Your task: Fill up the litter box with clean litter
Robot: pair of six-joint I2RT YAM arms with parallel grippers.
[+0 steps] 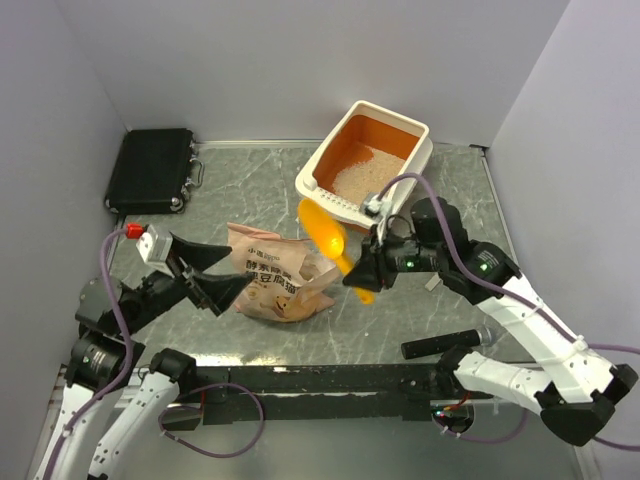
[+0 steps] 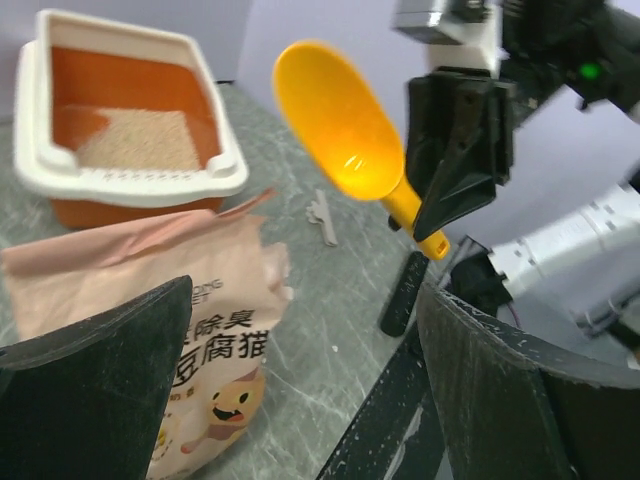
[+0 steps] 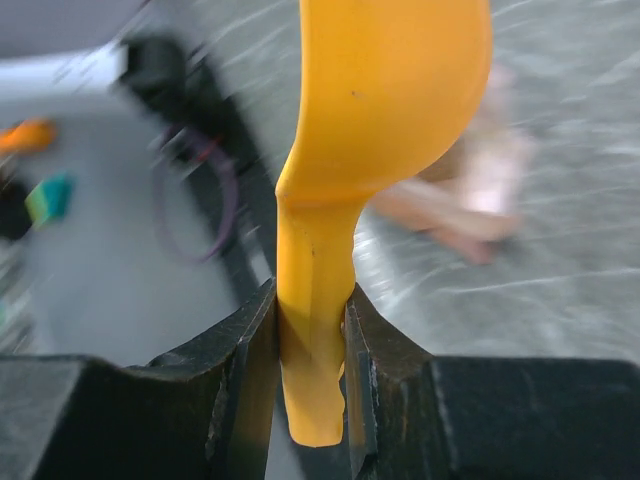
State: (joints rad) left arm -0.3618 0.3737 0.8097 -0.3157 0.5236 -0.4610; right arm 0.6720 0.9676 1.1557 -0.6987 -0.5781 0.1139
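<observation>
The litter box (image 1: 424,142) stands at the back right, cream outside and orange inside, with a patch of pale clean litter (image 1: 362,174) on its floor. My right gripper (image 1: 362,272) is shut on the handle of a yellow-orange scoop (image 1: 325,232), held in the air between the box and the pink bag (image 1: 275,278). The wrist view shows the handle (image 3: 312,330) clamped between both jaws. The scoop's bowl (image 2: 345,125) looks empty. My left gripper (image 1: 215,275) stands wide open at the bag's left side, with nothing between its fingers (image 2: 100,390).
A black case (image 1: 152,170) lies at the back left. A black bar (image 1: 440,346) lies near the right arm's base, and a small white piece (image 2: 322,215) sits on the marbled table. Grey walls enclose the table on three sides.
</observation>
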